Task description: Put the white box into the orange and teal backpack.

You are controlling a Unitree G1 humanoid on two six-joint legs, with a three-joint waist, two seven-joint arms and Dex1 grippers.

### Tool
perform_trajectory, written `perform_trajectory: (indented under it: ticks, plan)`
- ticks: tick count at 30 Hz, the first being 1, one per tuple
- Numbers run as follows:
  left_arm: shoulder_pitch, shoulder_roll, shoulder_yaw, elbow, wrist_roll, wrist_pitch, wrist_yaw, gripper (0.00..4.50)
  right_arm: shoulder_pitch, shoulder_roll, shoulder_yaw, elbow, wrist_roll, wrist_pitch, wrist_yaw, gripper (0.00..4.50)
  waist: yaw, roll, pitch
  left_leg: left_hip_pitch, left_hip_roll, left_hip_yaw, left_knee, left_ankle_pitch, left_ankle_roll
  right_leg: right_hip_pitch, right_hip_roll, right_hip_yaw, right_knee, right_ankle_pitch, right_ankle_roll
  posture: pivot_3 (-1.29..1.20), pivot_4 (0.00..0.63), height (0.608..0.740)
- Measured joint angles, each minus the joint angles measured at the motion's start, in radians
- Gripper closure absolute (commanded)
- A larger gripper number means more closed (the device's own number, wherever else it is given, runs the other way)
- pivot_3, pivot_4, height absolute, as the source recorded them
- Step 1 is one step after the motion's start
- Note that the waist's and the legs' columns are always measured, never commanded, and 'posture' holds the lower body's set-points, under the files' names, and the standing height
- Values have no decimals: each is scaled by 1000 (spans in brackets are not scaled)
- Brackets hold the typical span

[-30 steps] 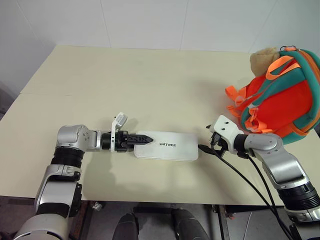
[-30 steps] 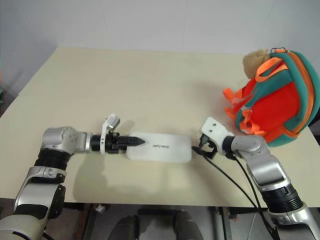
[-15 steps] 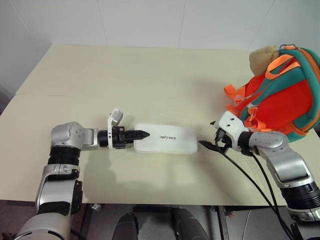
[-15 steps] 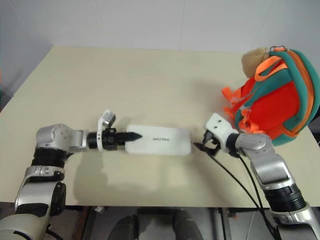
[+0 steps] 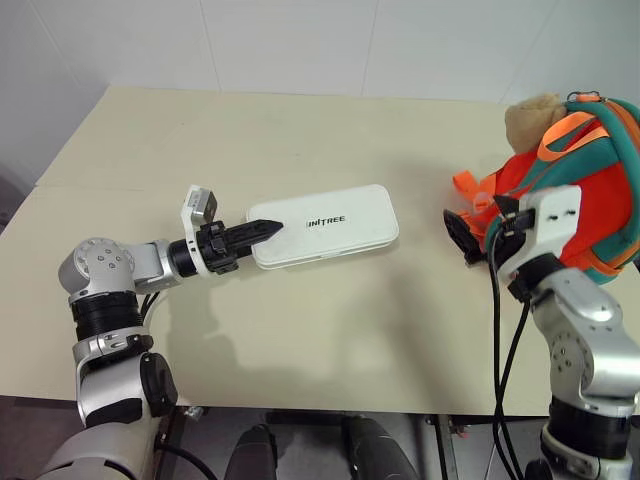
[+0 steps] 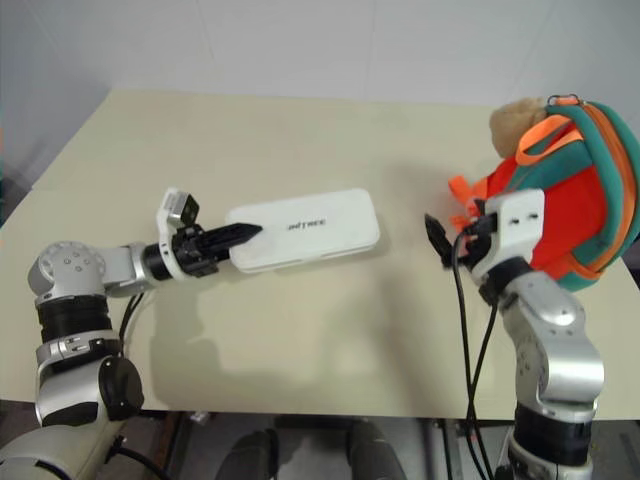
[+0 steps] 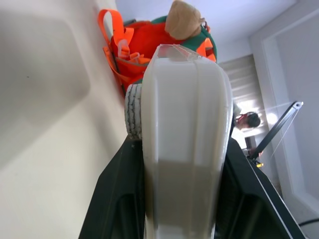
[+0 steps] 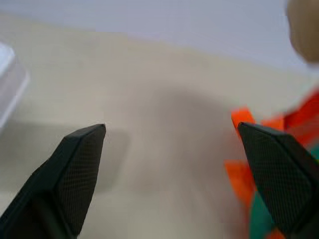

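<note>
- Across the whole scene spreads a pale cream table (image 5: 330, 150) set against a white wall, seen from above and in front.
- At the table's right edge stands the orange and teal backpack (image 5: 580, 195), rounded and upright, with orange straps and buckles hanging on the side that faces the table's middle.
- On top of the backpack sits a tan plush cat toy (image 5: 532, 118).
- Left of the table's middle is the white box (image 5: 325, 225), a flat case with rounded corners and small dark lettering on its top. Its far end points toward the backpack and it is tilted; it casts a shadow on the table beneath it and is well apart from the backpack.
- On the box's near left end, the left gripper (image 5: 262, 230) is clamped, one black finger lying over the top face. The left wrist view shows the case pinched between both fingers.
- Just beside the backpack's straps hangs the right gripper (image 5: 462, 233), above the table, its two black fingers (image 8: 79, 164) spread wide with nothing between them.
</note>
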Motion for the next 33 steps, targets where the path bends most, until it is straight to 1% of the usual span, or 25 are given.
perform_trajectory:
  ticks: [6,10,17,26,28,30,33]
  plan:
    - [-1,-18,1,-7,-19,5,31,3195,8,35,-79,-32,42,-10,-94,0,-7,0,0,1,0,0,-1,0,-1,0,1,0,1,0,-1,0,150,740]
    - [-2,-18,1,-6,-20,4,39,3195,-1,41,-92,-3,42,-33,-127,0,-7,0,0,1,0,0,-2,0,-1,0,1,0,0,0,0,0,150,740]
    - [-12,-23,4,-6,-22,4,54,3195,-170,27,-77,261,14,-149,-153,0,-23,0,0,1,0,0,-2,0,-1,0,0,0,0,0,0,0,150,740]
    - [-3,-23,19,-24,-43,5,79,3195,-361,18,-10,584,-54,-326,-177,0,-36,1,0,1,1,0,-7,1,-1,-1,0,0,-2,0,0,0,150,740]
    - [7,-23,26,-34,-55,5,87,3195,-400,18,3,650,-68,-352,-186,391,-36,1,0,1,1,0,-7,1,-1,-1,0,0,-2,0,0,0,150,740]
    - [15,-23,29,-50,-62,5,99,3195,-432,18,10,701,-79,-367,-199,885,-36,1,0,1,0,0,-7,1,-2,-1,0,0,-2,0,0,0,150,740]
    - [23,-23,38,-60,-78,5,116,3195,-443,18,29,721,-80,-375,-197,1921,-35,1,0,1,1,0,-7,1,-2,-1,0,0,-3,0,0,0,150,740]
